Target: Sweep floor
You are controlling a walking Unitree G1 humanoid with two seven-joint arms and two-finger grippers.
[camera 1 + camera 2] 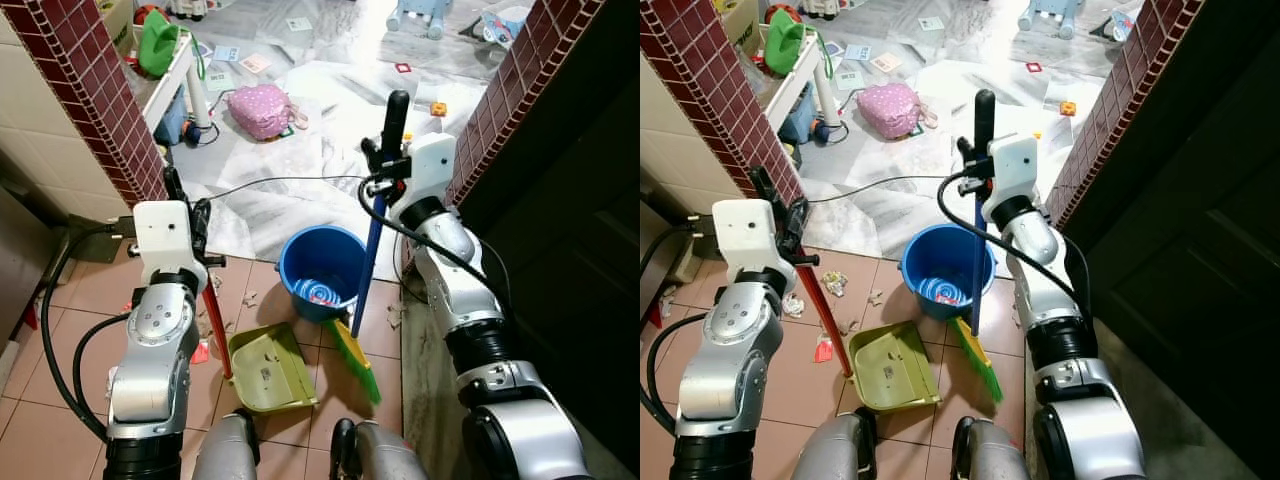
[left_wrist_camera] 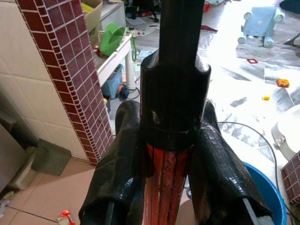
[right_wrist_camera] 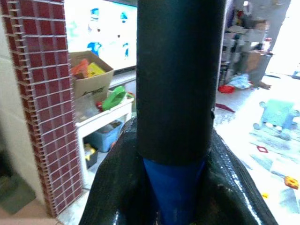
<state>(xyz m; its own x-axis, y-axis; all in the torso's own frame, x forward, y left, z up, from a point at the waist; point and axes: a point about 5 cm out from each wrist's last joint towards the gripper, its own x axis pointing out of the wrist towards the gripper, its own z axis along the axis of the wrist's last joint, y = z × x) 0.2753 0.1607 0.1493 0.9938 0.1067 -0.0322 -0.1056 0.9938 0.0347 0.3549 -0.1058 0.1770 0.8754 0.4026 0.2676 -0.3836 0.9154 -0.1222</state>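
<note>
1. the tiled floor [image 1: 60, 400] in front of the robot has scraps of litter on it. this is the thing to sweep. most scraps lie below the left jaws, beside the dustpan.
2. the blue bucket [image 1: 322, 268] stands between the two jaws and lower than both. it is probably there to take what is collected.
3. the broom [image 1: 372, 262] has a blue pole with a black grip. the right gripper [image 1: 385, 165] has its jaws clamped on the pole just under the grip. the pole goes almost straight down from them, and the green bristles rest on the tiles beside the bucket, so a stroke could push dirt toward the pan.
4. the green dustpan [image 1: 268, 368] lies flat on the tiles, its open mouth toward the bristles. its red handle [image 1: 827, 310] rises at a slant to the left gripper [image 1: 185, 215], whose jaws are closed around it just under the black end piece. i think this holds the pan steady.
5. the litter scraps [image 1: 833, 283] are small, crumpled pieces, not yet in the pan.
</note>
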